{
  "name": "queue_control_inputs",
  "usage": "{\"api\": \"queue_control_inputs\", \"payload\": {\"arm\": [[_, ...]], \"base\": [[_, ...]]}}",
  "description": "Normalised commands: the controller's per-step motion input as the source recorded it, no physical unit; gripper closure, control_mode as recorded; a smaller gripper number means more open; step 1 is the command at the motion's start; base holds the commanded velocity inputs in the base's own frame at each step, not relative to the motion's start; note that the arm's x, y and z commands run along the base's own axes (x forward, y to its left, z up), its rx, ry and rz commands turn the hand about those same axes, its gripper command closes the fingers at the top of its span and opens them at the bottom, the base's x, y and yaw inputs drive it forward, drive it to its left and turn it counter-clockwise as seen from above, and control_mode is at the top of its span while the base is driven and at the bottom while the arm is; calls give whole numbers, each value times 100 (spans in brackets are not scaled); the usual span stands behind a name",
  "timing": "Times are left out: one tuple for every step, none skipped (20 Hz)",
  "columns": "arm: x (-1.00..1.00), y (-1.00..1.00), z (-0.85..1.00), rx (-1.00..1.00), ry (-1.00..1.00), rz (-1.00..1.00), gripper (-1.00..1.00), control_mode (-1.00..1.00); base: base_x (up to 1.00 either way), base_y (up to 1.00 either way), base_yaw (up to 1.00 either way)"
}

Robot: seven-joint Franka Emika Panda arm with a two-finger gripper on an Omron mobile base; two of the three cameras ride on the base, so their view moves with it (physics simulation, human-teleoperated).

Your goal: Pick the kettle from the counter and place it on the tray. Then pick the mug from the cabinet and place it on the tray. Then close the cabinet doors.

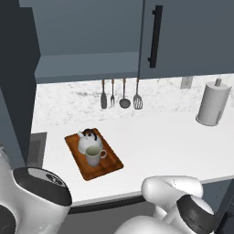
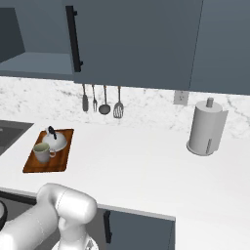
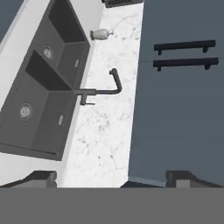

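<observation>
The kettle sits on the far half of the wooden tray, and the mug stands right in front of it, touching or nearly so. The tray lies on the white counter, left of centre. From the other side the kettle, mug and tray appear at the left. Above, the cabinet shows its bare shelf; its right door is flat shut, while the left door stands swung out. My gripper is open, holding nothing, well away from the tray.
A paper-towel roll stands at the counter's right. Utensils hang on the backsplash. In the hand view a dark double sink with a faucet lies below blue panels with two bar handles.
</observation>
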Motion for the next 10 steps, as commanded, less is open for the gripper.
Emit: {"api": "queue_control_inputs", "payload": {"arm": [[40, 8, -23, 0, -4, -12, -100, -100], [40, 8, -20, 0, -5, -11, -100, -100], [38, 3, -20, 0, -1, -11, -100, -100], [36, 4, -15, 0, -1, -10, -100, -100], [31, 4, -14, 0, -2, -8, -100, -100], [34, 0, -5, 0, -3, -8, -100, -100], [30, 0, -5, 0, -1, -7, -100, -100], [31, 0, -4, 0, 0, -11, -100, -100], [30, -1, -4, 0, 0, -12, -100, -100], [35, -9, -1, 0, 0, -14, -100, -100]], "base": [[0, 0, 0], [0, 0, 0], [0, 0, 0], [0, 0, 0], [0, 0, 0], [0, 0, 0], [0, 0, 0], [0, 0, 0], [0, 0, 0], [0, 0, 0]]}}
